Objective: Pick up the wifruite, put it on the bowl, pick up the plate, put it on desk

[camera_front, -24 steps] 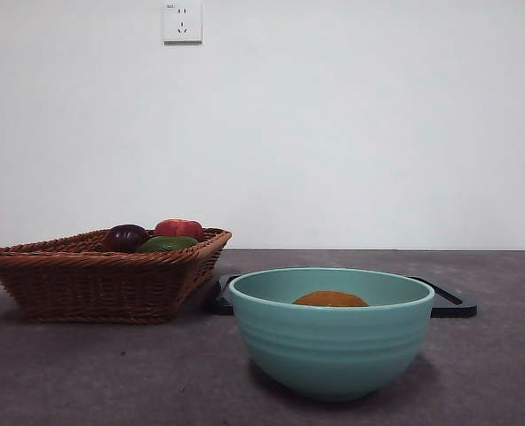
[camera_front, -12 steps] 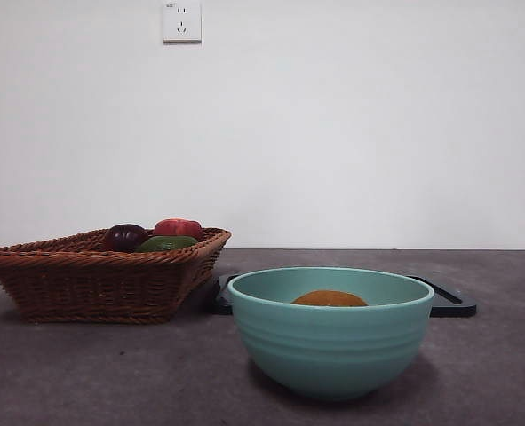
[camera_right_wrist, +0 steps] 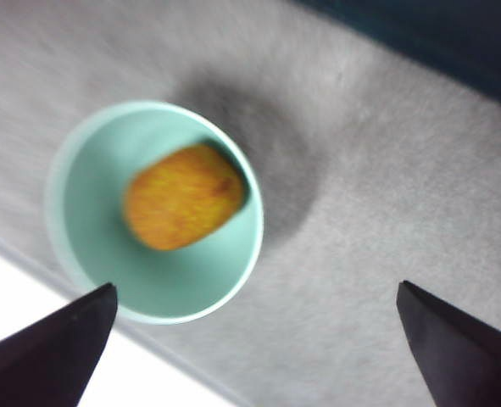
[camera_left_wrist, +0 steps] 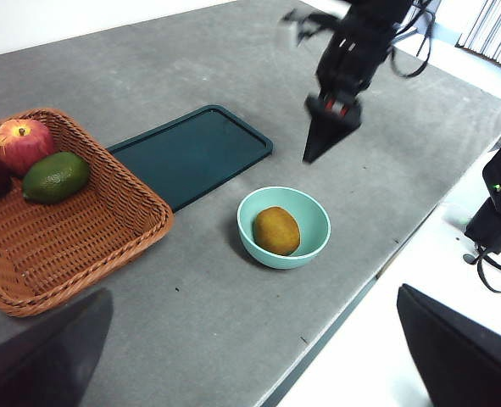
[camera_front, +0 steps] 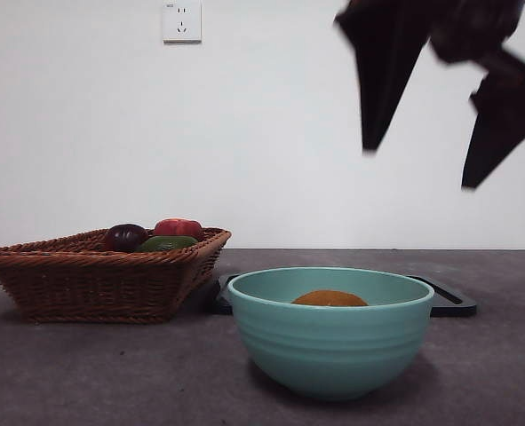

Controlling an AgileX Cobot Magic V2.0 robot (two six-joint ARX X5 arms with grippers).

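The orange-brown wifruite point(camera_front: 330, 299) lies inside the mint-green bowl point(camera_front: 331, 351) on the grey desk point(camera_front: 111, 377). It shows in the left wrist view point(camera_left_wrist: 276, 230) and the right wrist view point(camera_right_wrist: 185, 197) too. A dark flat plate point(camera_front: 449, 303) lies on the desk behind the bowl, also seen in the left wrist view point(camera_left_wrist: 191, 153). My right gripper point(camera_front: 417, 167) hangs open and empty high above the bowl's far right side; its own view point(camera_right_wrist: 254, 287) looks down on the bowl point(camera_right_wrist: 80, 254). My left gripper point(camera_left_wrist: 253, 292) is open and empty, high over the table's near edge.
A brown wicker basket point(camera_front: 93, 284) stands left of the bowl with a red fruit point(camera_front: 178, 228), a dark purple fruit point(camera_front: 125, 236) and a green fruit point(camera_front: 167, 242) in it. The table's front edge point(camera_left_wrist: 352, 297) runs close to the bowl.
My right gripper has come into the front view from the top right, above the bowl. The bowl, wifruite, plate and basket have not moved.
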